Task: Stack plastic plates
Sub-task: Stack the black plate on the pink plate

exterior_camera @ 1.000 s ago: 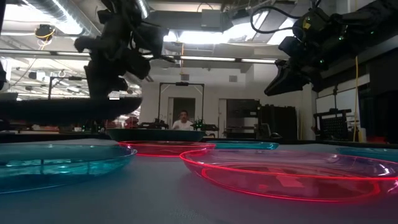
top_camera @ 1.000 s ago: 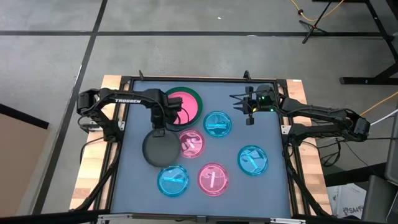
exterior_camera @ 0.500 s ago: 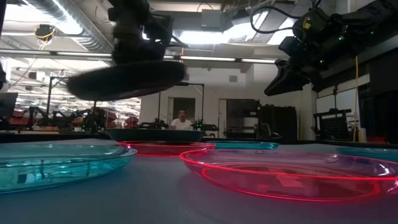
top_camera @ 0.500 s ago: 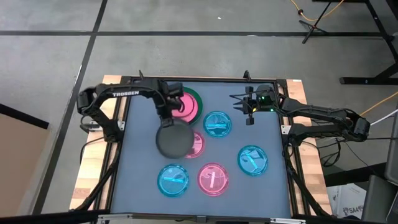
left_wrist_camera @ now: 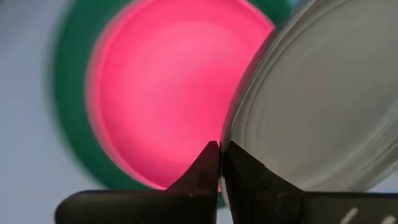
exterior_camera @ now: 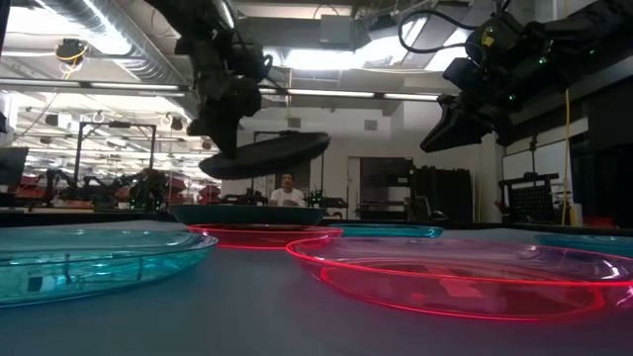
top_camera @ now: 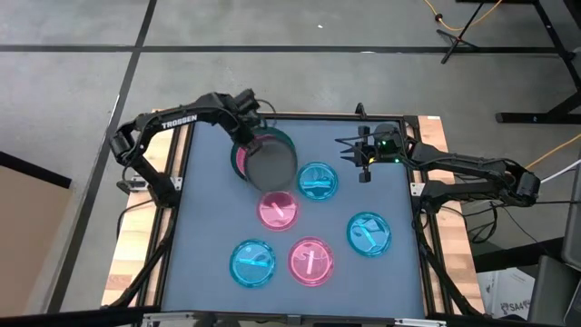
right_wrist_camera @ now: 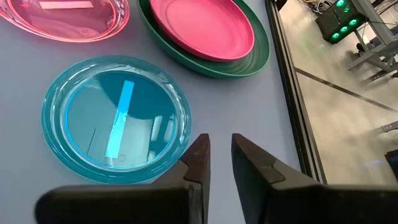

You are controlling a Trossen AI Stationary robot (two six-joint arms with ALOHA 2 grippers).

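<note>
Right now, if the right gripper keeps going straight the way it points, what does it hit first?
Probably the translucent cyan round plastic plate lying just ahead of the right gripper; the solid pink plate nested in the green one lies farther off. Depth is uncertain.

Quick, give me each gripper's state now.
Left gripper: shut on the dark grey plate, above the pink plate.
Right gripper: open, empty.

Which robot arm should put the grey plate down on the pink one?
The left. Its gripper already pinches the grey plate by the rim, tilted in the air above the pink plate in the green plate. The right gripper holds nothing, off to the side.
</note>
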